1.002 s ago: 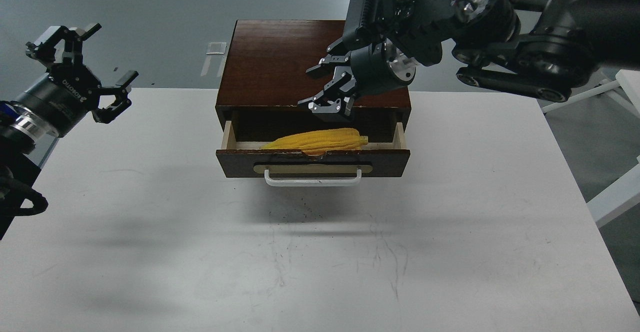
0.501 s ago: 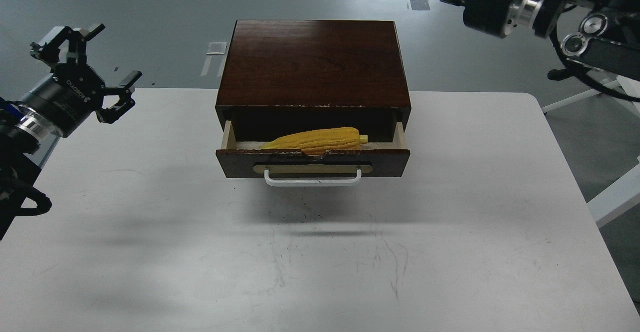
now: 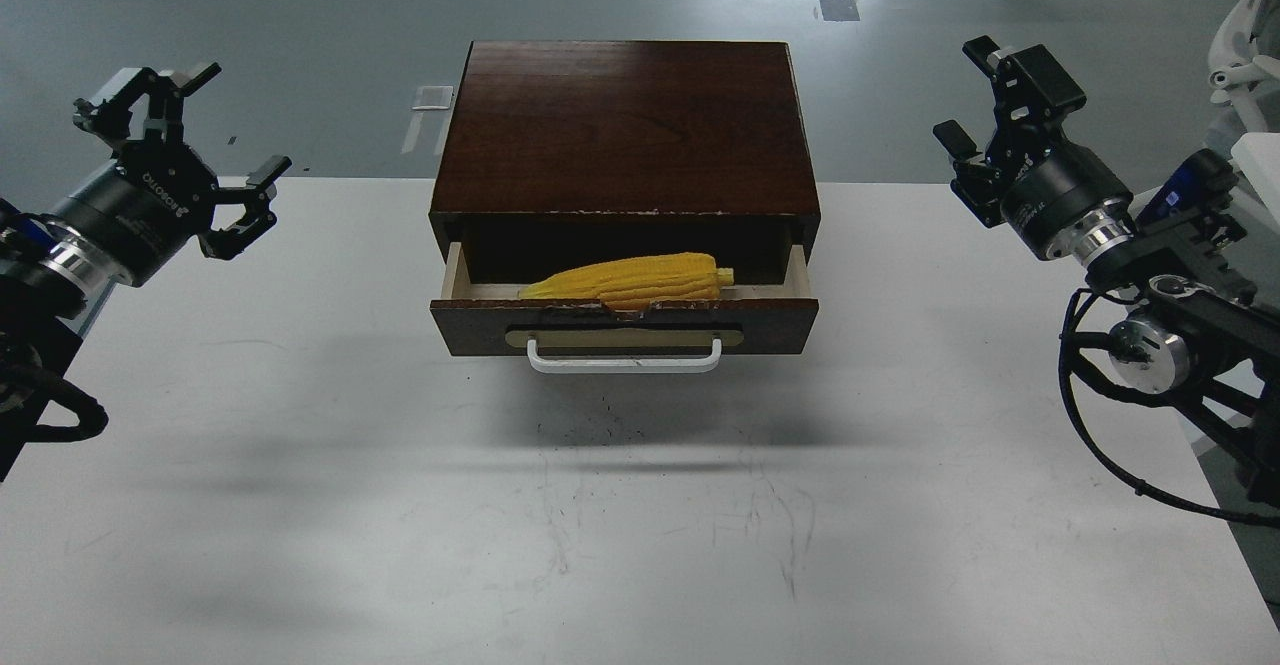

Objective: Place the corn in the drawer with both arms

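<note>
Starting on the left, the left gripper (image 3: 205, 160) hangs in the air over the table's (image 3: 300, 505) far left edge. Its fingers are spread wide and hold nothing. The corn (image 3: 630, 281) is well off to its right and a little lower.

Next comes the brown box (image 3: 620, 125) in the middle. Its drawer (image 3: 625, 325) is pulled out partway, and the corn lies inside it, close behind the front board. The corn lies sideways, left to right. Its thin tip points left and its short stub points right.

Over on the right, the right gripper (image 3: 975, 135) is up in the air too, spread apart and empty. Both grippers look about the same way off from the drawer. The white handle (image 3: 625, 357) faces the front, so I think the drawer only needs a push shut.
</note>
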You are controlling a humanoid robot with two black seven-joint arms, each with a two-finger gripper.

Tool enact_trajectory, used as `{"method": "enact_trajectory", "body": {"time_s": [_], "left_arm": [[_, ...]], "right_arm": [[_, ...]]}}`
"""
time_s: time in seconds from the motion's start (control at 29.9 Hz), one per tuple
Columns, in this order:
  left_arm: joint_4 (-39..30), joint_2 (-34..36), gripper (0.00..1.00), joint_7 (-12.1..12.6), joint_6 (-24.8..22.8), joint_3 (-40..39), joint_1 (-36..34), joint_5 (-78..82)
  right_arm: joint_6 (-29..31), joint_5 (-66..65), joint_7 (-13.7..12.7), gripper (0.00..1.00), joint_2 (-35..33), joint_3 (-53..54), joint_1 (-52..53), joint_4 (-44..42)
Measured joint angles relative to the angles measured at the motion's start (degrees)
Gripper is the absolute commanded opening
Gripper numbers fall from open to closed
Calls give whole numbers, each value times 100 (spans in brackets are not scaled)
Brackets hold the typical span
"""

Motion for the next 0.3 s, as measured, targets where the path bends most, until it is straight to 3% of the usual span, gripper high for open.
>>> {"method": "enact_trajectory", "body": {"time_s": [0.3], "left_arm": [[0,-55,99,0,0,-1,67,2]], "right_arm": [[7,158,1,100,351,74,-460,-152]]}}
